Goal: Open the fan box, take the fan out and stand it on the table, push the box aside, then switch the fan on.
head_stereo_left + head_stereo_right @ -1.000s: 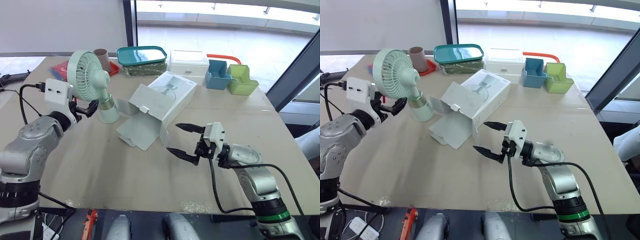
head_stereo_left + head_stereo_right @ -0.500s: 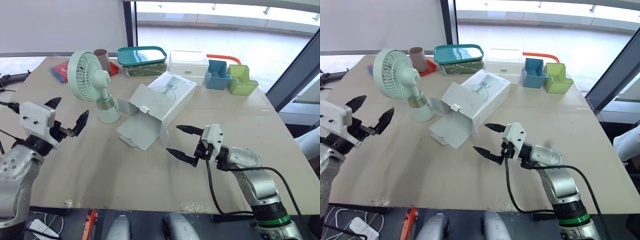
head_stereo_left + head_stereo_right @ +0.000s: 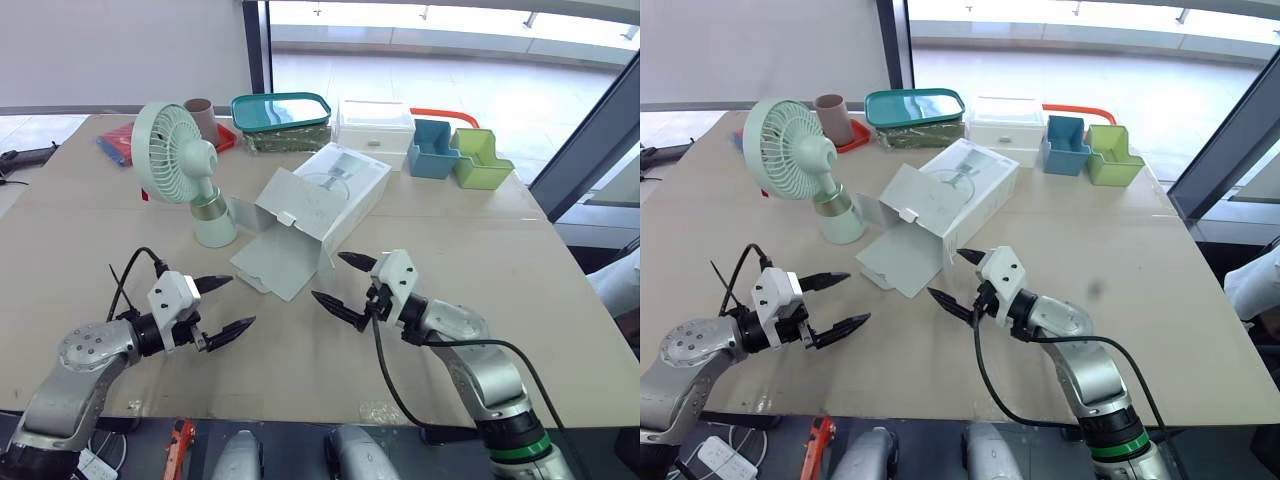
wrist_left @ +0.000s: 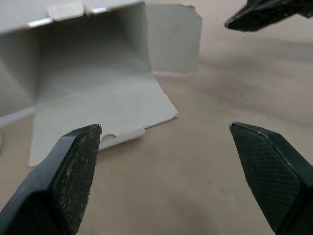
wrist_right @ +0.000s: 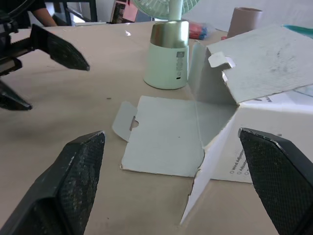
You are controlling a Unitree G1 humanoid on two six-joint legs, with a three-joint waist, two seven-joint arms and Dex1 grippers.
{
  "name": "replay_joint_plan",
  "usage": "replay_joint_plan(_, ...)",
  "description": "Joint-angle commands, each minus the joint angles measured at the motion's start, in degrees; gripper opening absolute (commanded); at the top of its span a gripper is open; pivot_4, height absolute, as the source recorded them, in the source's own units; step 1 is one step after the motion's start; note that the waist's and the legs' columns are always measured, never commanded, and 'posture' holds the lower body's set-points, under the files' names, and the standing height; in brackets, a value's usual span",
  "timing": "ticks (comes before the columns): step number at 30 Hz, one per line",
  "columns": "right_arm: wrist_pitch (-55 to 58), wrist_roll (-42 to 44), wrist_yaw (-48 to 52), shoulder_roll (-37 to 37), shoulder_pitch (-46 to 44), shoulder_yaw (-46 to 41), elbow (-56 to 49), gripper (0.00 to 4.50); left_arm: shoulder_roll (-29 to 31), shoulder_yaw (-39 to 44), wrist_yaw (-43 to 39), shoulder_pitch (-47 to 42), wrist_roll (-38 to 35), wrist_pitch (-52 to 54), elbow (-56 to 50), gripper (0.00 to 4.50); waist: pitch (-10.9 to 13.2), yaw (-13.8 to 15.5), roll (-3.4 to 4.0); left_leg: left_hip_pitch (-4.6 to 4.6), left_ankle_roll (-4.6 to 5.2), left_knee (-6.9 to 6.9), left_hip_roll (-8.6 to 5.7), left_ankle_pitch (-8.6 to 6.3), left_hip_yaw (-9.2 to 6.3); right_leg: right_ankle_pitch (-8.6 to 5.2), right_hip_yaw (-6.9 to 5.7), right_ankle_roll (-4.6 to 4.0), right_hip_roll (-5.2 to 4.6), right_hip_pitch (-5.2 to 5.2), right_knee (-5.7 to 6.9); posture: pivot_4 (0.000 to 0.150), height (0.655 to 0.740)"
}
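Upright fan (image 3: 185,170) at 11 o'clock, already out; open box (image 3: 310,215) at 12, just beside it. Jaws of left gripper (image 3: 236,302) and right gripper (image 3: 330,277) spread, empty; right one nearest box, probably for pushing.

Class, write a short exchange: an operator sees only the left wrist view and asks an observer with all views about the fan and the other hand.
Operator: I see an open box. Is the fan out?
Observer: Yes. The fan stands upright on the table, beside the box's open end.
Operator: And the black tip opposite me?
Observer: That is the right hand, open and empty, by the box's flap.
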Motion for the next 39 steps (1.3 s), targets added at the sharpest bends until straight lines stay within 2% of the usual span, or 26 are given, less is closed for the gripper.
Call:
replay_joint_plan(1,1.5,-1.0,-2.9,1.0,-0.6,0.0,-2.9,4.50,-0.1,0.2,-2.2,-1.3,0.1,-2.1,1.8,4.46,0.0,0.0,0.00,-0.02,0.01,0.00,0.01,0.00,-0.01,0.00,-0.01,-0.01,0.00,-0.01,0.00,0.150,0.7400)
replay_joint_plan(6,4.8,-3.7,-8.3,3.9,-1.1,1.2,-3.2,4.50,-0.3,-2.1,-5.3,-3.0,1.6,-4.4,3.3,4.46,0.0,0.0,0.00,-0.02,0.03,-0.02,0.01,-0.02,-0.01,-0.02,0.00,-0.01,-0.01,-0.02,0.00,0.150,0.7400)
replay_joint_plan(18,16.9,-8.0,-21.6,13.3,-8.5,1.4,-0.3,4.50,-3.7,-3.1,-2.6,-4.8,0.3,-1.4,0.3,4.46,0.0,-0.1,0.00,-0.03,0.02,-0.05,0.04,-0.01,-0.05,0.00,-0.04,-0.04,0.01,-0.05,0.01,0.150,0.7400)
replay_joint_plan(32,23.4,-11.4,-28.2,17.8,-11.6,0.8,3.8,4.50,-5.3,-3.3,-0.4,-5.3,0.2,1.8,-2.0,4.46,0.0,-0.1,0.00,-0.05,0.02,-0.08,0.01,-0.01,-0.06,0.00,-0.04,-0.04,-0.01,-0.08,0.00,0.150,0.7400)
replay_joint_plan(33,23.2,-11.3,-28.5,18.1,-11.7,0.4,4.0,3.98,-5.4,-3.2,-0.4,-5.0,0.2,2.0,-2.2,4.50,0.0,-0.1,0.00,-0.05,0.02,-0.08,0.01,-0.01,-0.07,0.00,-0.04,-0.04,-0.01,-0.08,0.00,0.150,0.7400)
replay_joint_plan(35,23.0,-11.1,-28.8,18.5,-11.9,-0.1,4.3,3.58,-5.6,-3.1,-0.3,-4.8,0.3,2.1,-2.5,4.50,0.0,-0.1,0.00,-0.05,0.02,-0.09,0.01,-0.01,-0.06,0.00,-0.04,-0.04,-0.01,-0.08,0.00,0.150,0.7400)
replay_joint_plan(36,23.0,-11.1,-28.7,18.4,-12.0,0.0,4.3,2.96,-5.7,-3.1,-0.1,-4.7,0.3,2.3,-2.6,4.50,0.0,-0.1,0.00,-0.05,0.02,-0.09,0.01,-0.01,-0.06,0.00,-0.04,-0.03,-0.01,-0.08,0.00,0.150,0.7400)
replay_joint_plan(37,23.1,-11.2,-28.6,18.3,-12.0,0.0,4.4,2.81,-5.8,-3.2,0.0,-4.7,0.3,2.5,-2.7,4.50,0.0,-0.1,0.00,-0.05,0.02,-0.10,0.01,-0.01,-0.07,0.00,-0.04,-0.03,-0.01,-0.08,0.00,0.150,0.7400)
replay_joint_plan(38,23.1,-11.1,-28.7,18.3,-12.0,-0.1,4.5,2.26,-5.9,-3.2,0.2,-4.8,0.3,2.6,-2.8,4.50,0.0,-0.1,0.00,-0.05,0.02,-0.11,0.01,-0.01,-0.07,0.00,-0.03,-0.03,-0.01,-0.08,0.00,0.150,0.7400)
replay_joint_plan(39,23.1,-11.2,-28.9,18.3,-12.0,-0.2,4.5,2.00,-6.0,-3.2,0.4,-4.8,0.1,2.8,-2.9,4.50,0.0,-0.1,0.00,-0.05,0.02,-0.11,0.01,-0.01,-0.06,0.00,-0.03,-0.04,-0.01,-0.08,0.00,0.150,0.7400)
